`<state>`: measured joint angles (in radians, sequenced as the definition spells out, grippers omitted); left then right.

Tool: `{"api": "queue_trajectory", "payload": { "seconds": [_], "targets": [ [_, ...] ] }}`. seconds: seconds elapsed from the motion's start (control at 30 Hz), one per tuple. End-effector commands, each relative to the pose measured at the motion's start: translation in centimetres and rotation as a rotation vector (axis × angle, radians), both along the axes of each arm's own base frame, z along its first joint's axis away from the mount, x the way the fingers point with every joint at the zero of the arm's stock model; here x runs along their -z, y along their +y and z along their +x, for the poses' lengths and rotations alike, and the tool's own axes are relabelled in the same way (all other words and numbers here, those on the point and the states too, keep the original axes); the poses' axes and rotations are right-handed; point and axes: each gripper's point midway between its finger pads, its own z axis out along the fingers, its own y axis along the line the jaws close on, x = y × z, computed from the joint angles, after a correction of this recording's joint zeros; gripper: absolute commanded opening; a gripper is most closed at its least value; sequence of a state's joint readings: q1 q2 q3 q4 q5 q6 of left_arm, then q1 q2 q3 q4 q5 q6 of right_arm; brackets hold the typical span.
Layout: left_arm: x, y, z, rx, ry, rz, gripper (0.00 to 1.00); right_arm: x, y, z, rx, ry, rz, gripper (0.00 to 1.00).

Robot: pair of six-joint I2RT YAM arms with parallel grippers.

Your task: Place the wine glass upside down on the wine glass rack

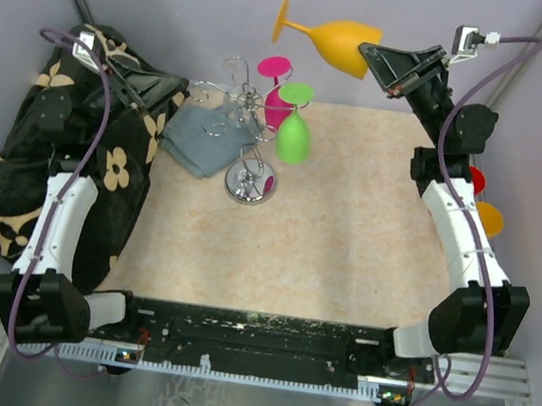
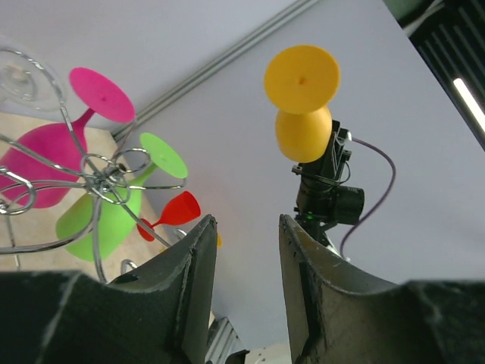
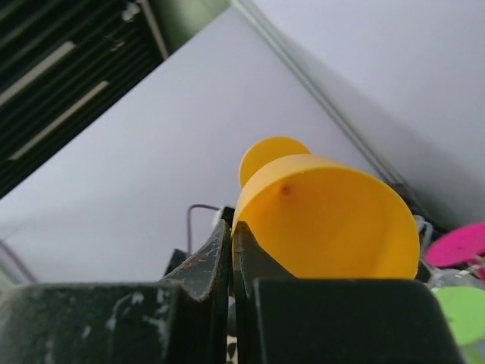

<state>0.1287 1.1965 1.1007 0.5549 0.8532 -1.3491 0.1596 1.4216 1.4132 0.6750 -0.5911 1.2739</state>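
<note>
Okay, my right gripper [image 1: 374, 60] is pinched tight on the rim of the orange wine glass [image 1: 340, 43], which I'm holding sideways in the air to the right of the wine glass rack [image 1: 240, 118]. My left gripper [image 2: 246, 243] is half-open and empty.

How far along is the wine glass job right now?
Done: a pink glass and a green glass already hang upside down on the rack. In hand: the right hand pinches the orange glass by its rim, held sideways in the air, off the rack. Left: invert it and hang it on a free loop.
</note>
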Motion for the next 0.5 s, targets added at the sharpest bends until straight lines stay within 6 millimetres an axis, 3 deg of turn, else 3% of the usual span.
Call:
{"api": "queue_trajectory", "payload": {
  "seconds": [0.0,0.23,0.47],
  "targets": [
    [-3.2,-1.0,-2.6,0.069,-0.116,-0.058,0.45,-4.6,0.4,-6.7,-0.223,-0.23,0.096,0.0],
    [-4.8,-1.9,-3.1,0.128,-0.164,-0.159,0.45,-5.8,1.4,-9.2,-0.431,-0.282,0.16,0.0],
    [-6.5,-4.8,-4.7,0.296,-0.221,-0.302,0.45,-5.0,3.5,-10.7,-0.583,-0.308,0.216,0.0]
  ]
}}
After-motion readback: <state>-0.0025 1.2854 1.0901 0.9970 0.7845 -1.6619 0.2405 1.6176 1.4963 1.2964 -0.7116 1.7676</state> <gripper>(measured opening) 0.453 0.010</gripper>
